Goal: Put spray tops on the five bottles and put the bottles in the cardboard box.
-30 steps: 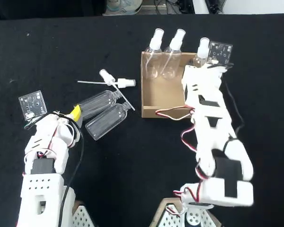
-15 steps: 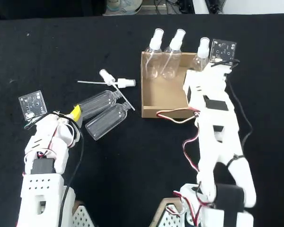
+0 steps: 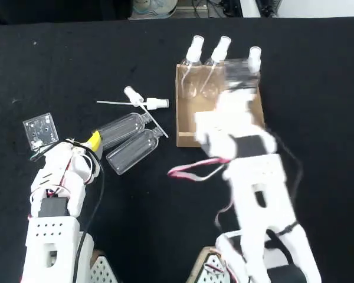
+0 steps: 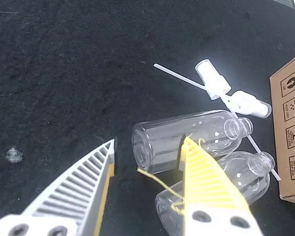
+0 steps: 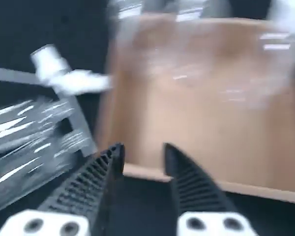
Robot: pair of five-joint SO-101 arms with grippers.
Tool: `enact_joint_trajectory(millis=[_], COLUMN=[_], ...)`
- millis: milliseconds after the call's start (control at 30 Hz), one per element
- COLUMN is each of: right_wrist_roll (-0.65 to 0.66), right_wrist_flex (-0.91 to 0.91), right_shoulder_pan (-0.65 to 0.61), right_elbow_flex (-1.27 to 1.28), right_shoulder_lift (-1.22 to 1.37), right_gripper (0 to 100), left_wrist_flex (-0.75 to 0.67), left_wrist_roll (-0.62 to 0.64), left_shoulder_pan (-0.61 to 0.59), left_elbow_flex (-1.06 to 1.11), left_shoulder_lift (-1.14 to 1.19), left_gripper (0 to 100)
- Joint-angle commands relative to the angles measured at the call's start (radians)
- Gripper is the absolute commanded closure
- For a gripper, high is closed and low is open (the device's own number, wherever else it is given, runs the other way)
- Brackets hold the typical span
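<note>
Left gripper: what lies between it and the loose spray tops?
An open bottle on its side, as the left wrist view shows; the second bottle lies beside it.

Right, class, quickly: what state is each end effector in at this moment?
Left end effector: open, holding nothing.
Right end effector: open with a narrow gap, holding nothing.

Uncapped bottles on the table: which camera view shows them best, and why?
The left wrist view: both uncapped bottles lie close up, open necks plain. The high view shows them farther off, left of the cardboard box. The right wrist view catches them indistinctly.
</note>
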Motion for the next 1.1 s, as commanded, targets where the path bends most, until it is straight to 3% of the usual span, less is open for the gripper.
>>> enact_joint_trajectory(millis=[0, 200, 467, 767, 1067], right_wrist_roll=[-0.143, -0.302, -0.494, -0.787, -0.824], right_wrist_flex=[0.003, -0.169, -0.410, -0.279, -0.150], right_shoulder_pan=[-0.198, -0.394, -0.408, -0.358, -0.353], right_elbow_flex=[-0.024, 0.015, 0.051, -0.145, -0.328], right_shoulder_lift=[-0.047, -0.027, 0.203, 0.438, 0.641], right_gripper=[76.6, 72.3, 72.3, 72.3, 72.3], left_wrist_flex=[-0.021, -0.021, -0.021, -0.021, -0.021], left_wrist_roll=[0.026, 0.180, 0.215, 0.215, 0.213], left_shoulder_pan=[-0.058, -0.188, -0.225, -0.226, -0.229], left_elbow_flex=[-0.001, -0.007, -0.008, -0.008, -0.010], left_shoulder_lift=[-0.011, -0.011, -0.011, -0.011, -0.011], left_gripper=[79, 79, 79, 79, 79])
